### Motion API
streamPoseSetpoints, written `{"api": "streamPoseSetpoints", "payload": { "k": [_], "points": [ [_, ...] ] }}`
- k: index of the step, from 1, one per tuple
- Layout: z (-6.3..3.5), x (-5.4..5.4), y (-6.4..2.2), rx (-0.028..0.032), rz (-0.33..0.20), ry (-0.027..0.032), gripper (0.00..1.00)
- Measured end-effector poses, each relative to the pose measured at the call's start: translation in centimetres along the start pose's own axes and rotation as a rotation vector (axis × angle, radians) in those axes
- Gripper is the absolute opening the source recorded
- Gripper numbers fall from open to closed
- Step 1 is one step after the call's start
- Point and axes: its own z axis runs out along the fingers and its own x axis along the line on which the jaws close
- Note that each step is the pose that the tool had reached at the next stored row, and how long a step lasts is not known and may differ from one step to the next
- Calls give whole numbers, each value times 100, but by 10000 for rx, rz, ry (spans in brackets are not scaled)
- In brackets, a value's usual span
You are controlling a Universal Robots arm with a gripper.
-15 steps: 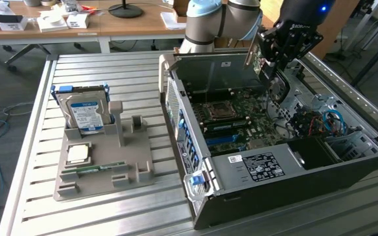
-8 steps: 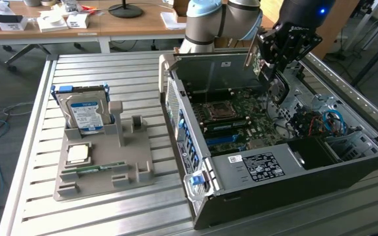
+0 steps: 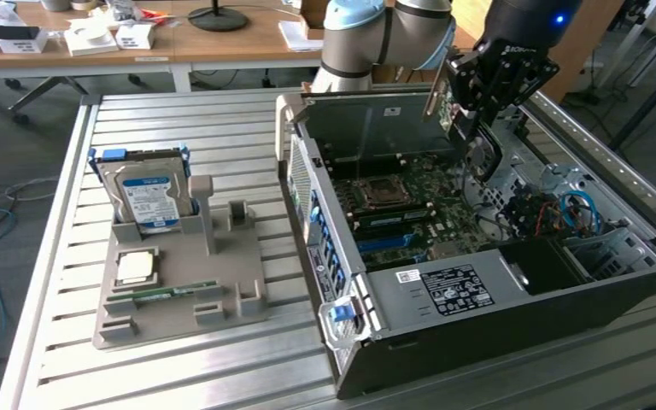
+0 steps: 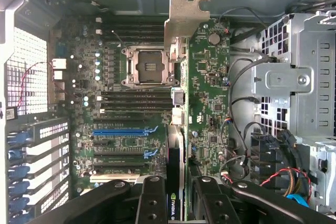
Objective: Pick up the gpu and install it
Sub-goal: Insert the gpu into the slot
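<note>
Exterior view: in the upper right of the frame, the gripper (image 3: 473, 107) hangs over the open computer case (image 3: 453, 295). Its fingers are clamped on the gpu (image 3: 444, 115), which is held on edge above the motherboard (image 3: 419, 205). In the wrist view the gripper (image 4: 178, 203) pinches the gpu (image 4: 176, 182) between two black fingers (image 4: 152, 200). The card is seen edge-on, its pale metal end piece pointing away from the camera, with the CPU socket (image 4: 146, 66) and a blue expansion slot (image 4: 123, 130) on the board below it. At the exterior view's left, well apart from the case, a grey holder (image 3: 180, 299) carries a hard drive (image 3: 146, 196), a processor chip (image 3: 134, 266) and a memory stick (image 3: 174, 292).
</note>
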Motion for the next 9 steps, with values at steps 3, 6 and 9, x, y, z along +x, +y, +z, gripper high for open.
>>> {"api": "streamPoseSetpoints", "payload": {
  "k": [3,6,9],
  "points": [
    [1,0,0,19,-5,-1,26],
    [1,-1,0,101,-132,4,26],
    [0,0,0,138,-565,24,26]
  ]
}}
